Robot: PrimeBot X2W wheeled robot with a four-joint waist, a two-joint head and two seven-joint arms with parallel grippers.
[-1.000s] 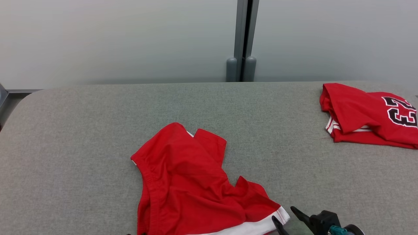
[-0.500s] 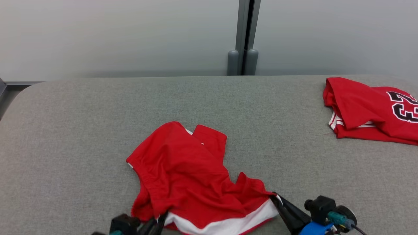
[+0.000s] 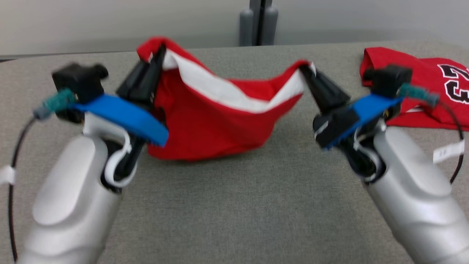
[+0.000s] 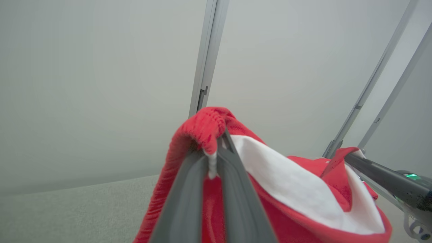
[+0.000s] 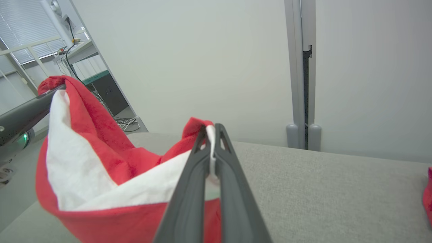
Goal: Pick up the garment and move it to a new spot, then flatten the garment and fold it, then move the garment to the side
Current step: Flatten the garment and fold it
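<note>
Head view shows the garment (image 3: 205, 124), red shorts with a white band (image 3: 220, 91) along the raised edge, held up off the grey worktop (image 3: 238, 205) to the left of the numbered jersey (image 3: 428, 77) and apart from it. The cloth is strung between both arms and sags in the middle. Its lower bulge hangs down toward the worktop; the picture is too blurred to tell whether it touches.

The right tool (image 3: 306, 69) is the one nearer the numbered jersey. Its two dark fingers are pressed together on the garment's corner on that side, and the right wrist view shows white hem pinched in the narrow slit between them. The left tool (image 3: 158, 51) is at the garment's other end, farthest from the numbered jersey. It is clamped narrow on a bunched red corner with elastic gathers, which the left wrist view shows folded over the fingertips. That corner sits higher than the right one.

The numbered jersey lies folded flat on the worktop beyond the right wrist, black and white digits facing up.
</note>
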